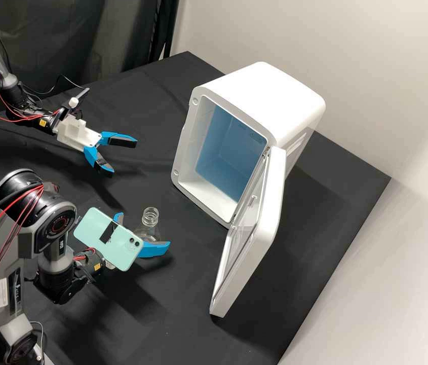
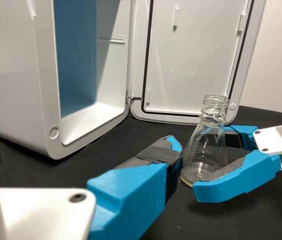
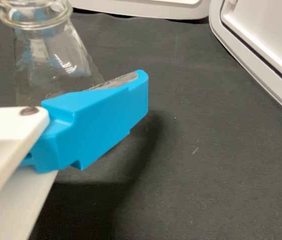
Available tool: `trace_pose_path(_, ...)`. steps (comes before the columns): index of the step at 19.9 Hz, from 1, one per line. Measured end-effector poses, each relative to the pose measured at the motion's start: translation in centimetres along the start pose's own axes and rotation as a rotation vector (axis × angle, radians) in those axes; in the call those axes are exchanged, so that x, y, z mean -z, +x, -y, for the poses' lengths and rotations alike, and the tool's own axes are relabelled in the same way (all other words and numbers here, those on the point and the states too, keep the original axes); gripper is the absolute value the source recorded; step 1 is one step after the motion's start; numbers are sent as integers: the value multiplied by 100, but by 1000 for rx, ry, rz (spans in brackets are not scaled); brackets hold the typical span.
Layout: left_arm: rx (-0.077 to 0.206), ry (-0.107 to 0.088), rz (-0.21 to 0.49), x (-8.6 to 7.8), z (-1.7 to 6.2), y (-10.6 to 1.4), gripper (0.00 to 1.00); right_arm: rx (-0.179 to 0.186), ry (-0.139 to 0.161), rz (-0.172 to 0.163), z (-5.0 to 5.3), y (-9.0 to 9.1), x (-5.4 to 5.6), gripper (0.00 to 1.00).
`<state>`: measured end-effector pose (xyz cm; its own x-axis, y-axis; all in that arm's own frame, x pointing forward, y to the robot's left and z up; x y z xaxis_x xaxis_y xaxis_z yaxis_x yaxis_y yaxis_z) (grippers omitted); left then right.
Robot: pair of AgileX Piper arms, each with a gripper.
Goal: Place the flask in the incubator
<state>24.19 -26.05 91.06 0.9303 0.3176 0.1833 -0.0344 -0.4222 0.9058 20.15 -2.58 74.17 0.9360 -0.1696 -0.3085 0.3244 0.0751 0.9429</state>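
Observation:
A small clear glass flask point(image 1: 149, 224) stands upright on the black bench, in front of the white incubator point(image 1: 269, 99). The incubator's blue inside faces the arms and its door point(image 1: 257, 228) is swung wide open. My right gripper point(image 1: 144, 234) is open at bench level, one blue finger on each side of the flask's base point(image 2: 205, 165); the right wrist view has one finger point(image 3: 98, 112) close beside the glass point(image 3: 46, 55). My left gripper point(image 1: 116, 152) hangs open farther back, above the bench and apart from the flask, holding nothing. One of its fingers point(image 2: 136, 190) points toward the incubator point(image 2: 16, 75).
A mint-green phone point(image 1: 108, 238) sits on the right arm's wrist. The open door point(image 2: 191, 55) stands just to the right of the flask. A white wall runs behind the bench, whose right edge point(image 1: 335, 284) is near the door.

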Motion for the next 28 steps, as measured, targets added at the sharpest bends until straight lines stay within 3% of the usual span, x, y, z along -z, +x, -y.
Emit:
trace_pose_path(2,-2,4,-1,-24,-27,-34,100,0,0,0,0,0,0,100)
trace_pose_path(6,-102,45,1,-116,-341,-209,100,2,-2,-6,5,4,12,100)
trace_pose_path(8,-141,44,-6,-139,-442,-259,100,7,-5,-11,14,4,23,100)
trace_pose_path(10,-165,33,-15,-189,-480,-292,100,10,-6,-14,20,4,30,100)
trace_pose_path(11,-168,36,-3,-227,-490,-289,100,10,-6,-14,20,4,30,100)
trace_pose_path(16,-177,42,13,-279,-515,-294,100,28,-5,1,53,17,3,100)
trace_pose_path(21,-174,41,21,-303,-508,-285,100,20,-6,-6,36,38,15,100)
trace_pose_path(24,-145,33,50,-372,-427,-235,100,19,-6,-7,34,41,17,100)
trace_pose_path(28,-81,25,77,-394,-268,-174,100,26,-6,-2,48,46,8,100)
